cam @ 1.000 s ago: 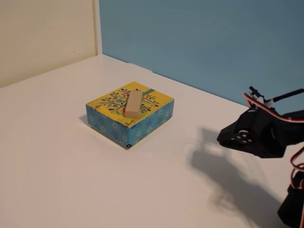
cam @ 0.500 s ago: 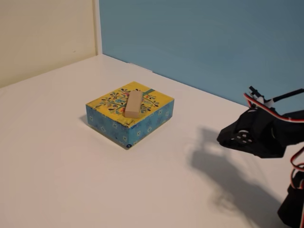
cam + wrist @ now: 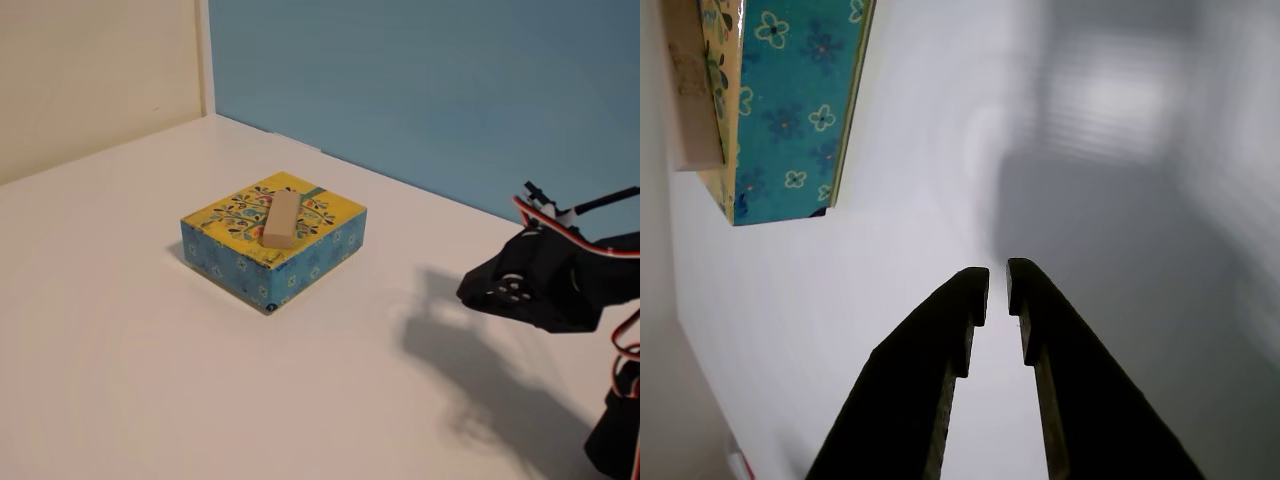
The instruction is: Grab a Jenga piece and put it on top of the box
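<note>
My jaws [image 3: 997, 283] are empty and drawn almost together, with only a thin slit of white counter [image 3: 920, 180] showing between the two dark fingertips [image 3: 970, 290] in the wrist view; they grip nothing and touch nothing. In the fixed view my arm [image 3: 545, 285] sits folded at the right edge of the frame, well apart from the box [image 3: 273, 240], casting a soft shadow on the counter [image 3: 120, 330] beneath it. The box rests flat near the middle of the counter, its yellow patterned top facing up and its blue flowered sides turned toward the camera. The Jenga piece [image 3: 282, 219] lies flat on that yellow top, roughly centred, its long axis running from the near-left toward the far-right of the lid, and all of it stays within the lid's edges. From my wrist camera the box [image 3: 790, 110] appears in the upper left corner, tipped on its side by the camera's angle, with one blue flowered wall facing me and a strip of the yellow top at the far left; the Jenga piece [image 3: 690, 100] shows as a pale tan slab against that top. Behind the counter stand a blue wall [image 3: 430, 90] and a cream wall [image 3: 95, 70].
</note>
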